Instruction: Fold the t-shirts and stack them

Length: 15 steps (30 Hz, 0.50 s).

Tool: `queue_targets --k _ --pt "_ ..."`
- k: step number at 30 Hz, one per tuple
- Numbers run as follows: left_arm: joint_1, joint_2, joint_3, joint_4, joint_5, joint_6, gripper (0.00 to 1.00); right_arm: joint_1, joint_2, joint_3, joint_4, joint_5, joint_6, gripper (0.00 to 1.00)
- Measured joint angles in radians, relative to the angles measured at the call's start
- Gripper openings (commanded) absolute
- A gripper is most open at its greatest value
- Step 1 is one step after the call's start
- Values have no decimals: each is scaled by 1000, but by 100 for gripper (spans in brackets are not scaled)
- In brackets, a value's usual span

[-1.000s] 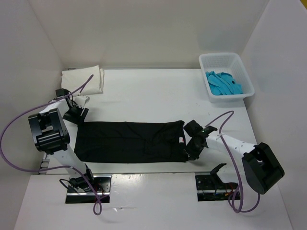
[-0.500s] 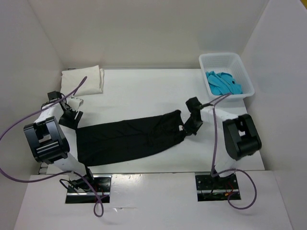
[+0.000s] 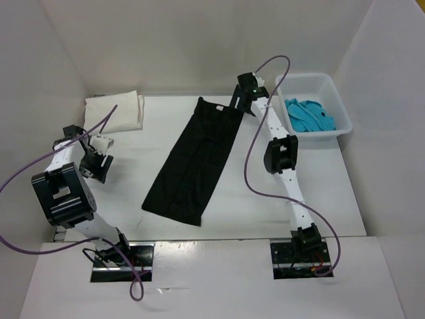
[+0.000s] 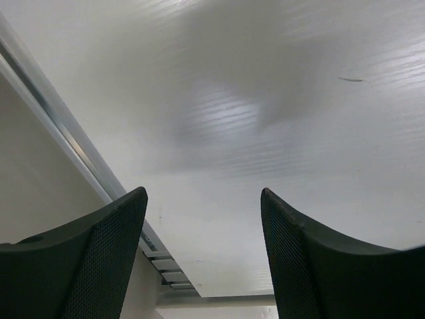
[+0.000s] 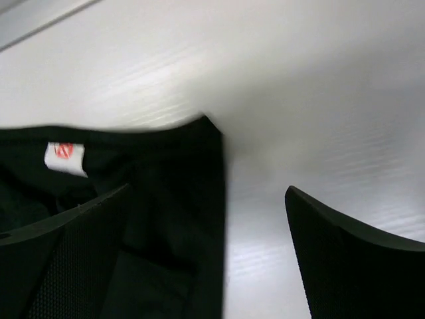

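Note:
The black t-shirt (image 3: 192,156) lies flat as a long folded strip, running diagonally from the back middle of the table to the front left. Its collar end with a white label (image 5: 65,157) is at the back. My right gripper (image 3: 236,100) (image 5: 207,193) hangs open just over that collar corner, gripping nothing; black cloth (image 5: 153,173) shows under its left finger. My left gripper (image 3: 93,163) (image 4: 204,193) is open over bare table near the left edge, apart from the shirt. The cream-white t-shirt (image 3: 117,111) lies folded at the back left. The turquoise t-shirt (image 3: 308,114) sits crumpled in the basket.
The white lattice basket (image 3: 317,81) stands at the back right, close to my stretched right arm. White walls enclose the table on three sides. The table's left edge and a metal rail (image 4: 80,156) lie right below my left gripper.
My right arm swung the shirt's collar end from the front right to the back middle, turning the strip diagonal, then opened and let go. My left gripper barely moved.

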State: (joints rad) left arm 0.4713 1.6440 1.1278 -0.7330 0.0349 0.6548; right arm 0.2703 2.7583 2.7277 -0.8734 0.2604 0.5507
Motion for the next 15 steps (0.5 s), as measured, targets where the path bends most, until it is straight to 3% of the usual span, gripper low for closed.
queue_targets --k 3,7,12,15 --pt "-28 0 5 -13 10 -8 76 13 27 176 -106 49 -35 100" --pt "-74 -15 6 -38 48 -32 79 45 -139 157 -198 174 -74 100" --pt "-77 -145 6 -60 99 -66 82 197 -520 -80 -247 307 -80 100" --pt "-76 -271 -12 -57 137 -84 83 363 -851 -474 -166 363 -78 100"
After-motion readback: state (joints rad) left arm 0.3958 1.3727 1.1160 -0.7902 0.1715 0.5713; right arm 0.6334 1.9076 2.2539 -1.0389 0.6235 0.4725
